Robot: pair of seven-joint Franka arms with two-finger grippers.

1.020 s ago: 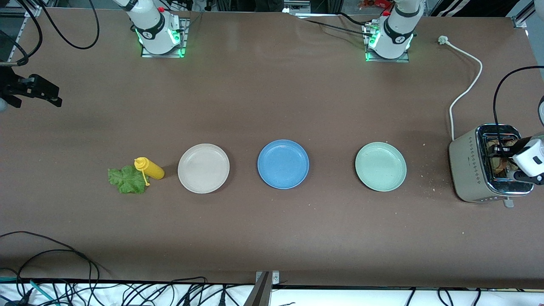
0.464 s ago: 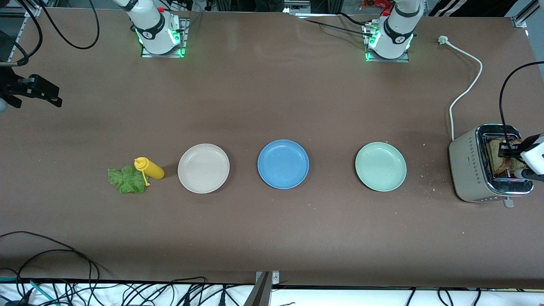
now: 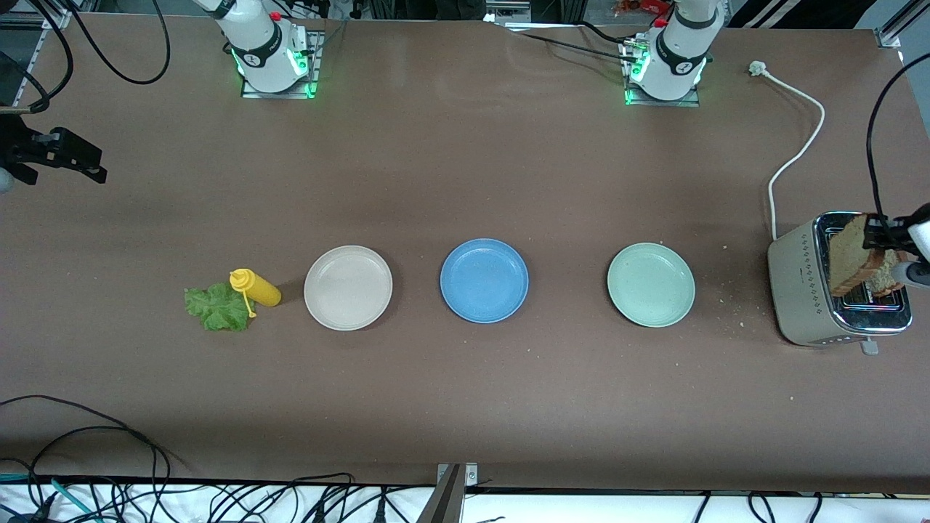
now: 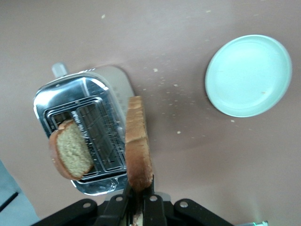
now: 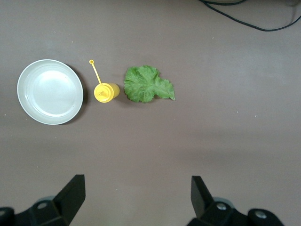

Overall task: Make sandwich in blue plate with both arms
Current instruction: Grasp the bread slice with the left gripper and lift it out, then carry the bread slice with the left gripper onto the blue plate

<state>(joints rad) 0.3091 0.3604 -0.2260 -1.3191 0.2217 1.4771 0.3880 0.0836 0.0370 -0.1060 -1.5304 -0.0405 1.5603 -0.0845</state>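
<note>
Bread slice (image 3: 846,253) hangs clamped in the left gripper (image 3: 885,234) above the toaster (image 3: 799,290) at the front view's right edge; a second slice (image 4: 71,149) stands in a slot. Blue plate (image 3: 484,280) sits bare at centre frame. Right gripper (image 5: 136,195), fingers apart, waits above the table at the front view's left edge.

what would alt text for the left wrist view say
The left gripper holds a slice of brown bread edge-on above a silver toaster; a second slice leans out of a slot. A pale green plate sits nearby on the crumb-dotted brown table.
</note>
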